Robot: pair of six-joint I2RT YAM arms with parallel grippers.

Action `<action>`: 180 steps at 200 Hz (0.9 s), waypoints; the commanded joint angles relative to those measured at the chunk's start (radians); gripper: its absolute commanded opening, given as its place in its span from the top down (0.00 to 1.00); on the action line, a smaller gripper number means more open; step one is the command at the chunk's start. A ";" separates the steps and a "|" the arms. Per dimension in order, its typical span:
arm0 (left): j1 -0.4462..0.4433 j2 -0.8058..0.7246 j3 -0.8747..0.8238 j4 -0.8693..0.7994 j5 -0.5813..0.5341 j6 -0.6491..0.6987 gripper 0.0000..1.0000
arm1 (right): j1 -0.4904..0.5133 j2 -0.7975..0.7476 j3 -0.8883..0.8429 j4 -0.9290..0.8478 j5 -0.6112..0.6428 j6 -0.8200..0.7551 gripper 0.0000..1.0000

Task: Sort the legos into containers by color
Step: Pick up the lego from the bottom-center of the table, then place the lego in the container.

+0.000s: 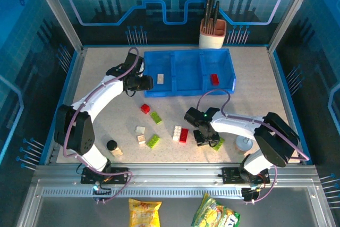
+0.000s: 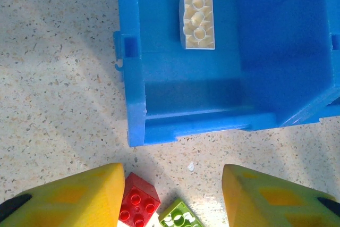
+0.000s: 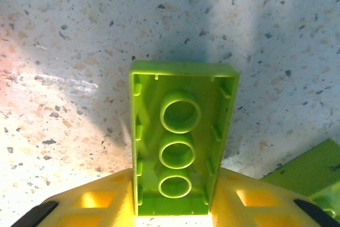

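Now, the pick-up step: the right tool (image 1: pixel 208 137) pinches a lime green brick (image 3: pixel 180 142), hollow side toward the wrist camera, lower right of centre in the top view. Next, we judge, comes a release on the table and an empty-handed move to the blue tray (image 1: pixel 188 92) at upper centre; its middle compartment (image 1: pixel 187 70) lies bare. The left tool (image 2: pixel 172 184) hangs spread and empty by the tray's left corner. Count: three red bricks (image 1: pixel 184 135), four cream bricks (image 1: pixel 177 132), seemingly four green bricks (image 1: pixel 156 117); three compartments, one cream and one red inside.
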 commanded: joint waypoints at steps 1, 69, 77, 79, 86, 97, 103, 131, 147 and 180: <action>0.009 -0.041 -0.041 0.007 0.025 -0.001 0.47 | -0.020 -0.022 0.042 -0.048 0.020 -0.020 0.63; 0.057 -0.152 -0.226 0.049 0.062 -0.027 0.46 | -0.082 0.002 0.188 -0.093 0.025 -0.097 0.64; 0.058 -0.163 -0.244 0.050 0.063 -0.029 0.46 | -0.091 0.012 0.212 -0.098 0.024 -0.111 0.64; 0.059 -0.164 -0.248 0.050 0.064 -0.030 0.46 | -0.094 0.013 0.217 -0.099 0.023 -0.115 0.64; 0.059 -0.176 -0.265 0.050 0.066 -0.032 0.46 | -0.104 0.023 0.242 -0.103 0.024 -0.127 0.64; 0.061 -0.190 -0.285 0.052 0.071 -0.036 0.46 | -0.120 0.040 0.281 -0.109 0.028 -0.143 0.64; 0.061 -0.199 -0.296 0.052 0.073 -0.037 0.46 | -0.129 0.048 0.300 -0.110 0.025 -0.152 0.64; 0.062 -0.241 -0.348 0.053 0.073 -0.042 0.45 | -0.172 0.098 0.402 -0.112 0.021 -0.193 0.64; 0.062 -0.257 -0.369 0.046 0.070 -0.040 0.45 | -0.196 0.134 0.470 -0.120 0.020 -0.215 0.64; 0.064 -0.286 -0.400 0.046 0.073 -0.046 0.45 | -0.251 0.211 0.598 -0.123 0.007 -0.256 0.64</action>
